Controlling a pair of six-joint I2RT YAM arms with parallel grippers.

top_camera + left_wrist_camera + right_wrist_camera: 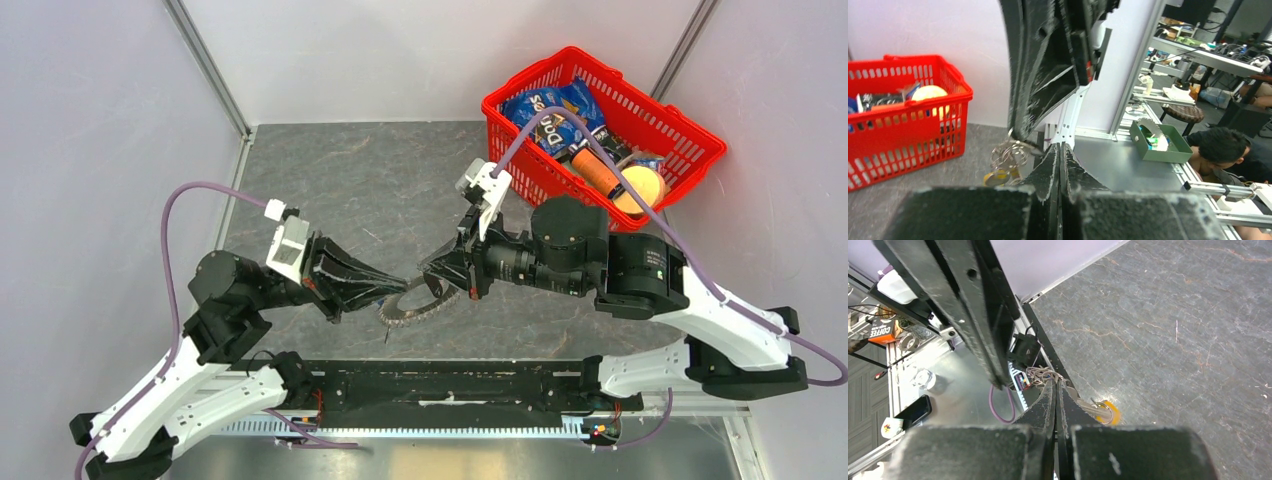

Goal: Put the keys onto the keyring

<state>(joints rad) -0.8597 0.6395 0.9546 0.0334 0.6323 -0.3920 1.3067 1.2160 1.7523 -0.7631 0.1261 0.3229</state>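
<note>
Keyring sits mid-frame, right gripper clamped shut on its wire loops, left gripper shut beside it on what I can't tell; tips so crowded I could knock the grip loose, dropping the yellow-headed key.

1. From above, the right gripper covered the far rim of the keyring.
2. In the right wrist view, its fingers hid half of the yellow key.
3. The left wrist view cut the red basket off at its left edge.
4. I could not tell whether the left gripper pinched anything.
</note>
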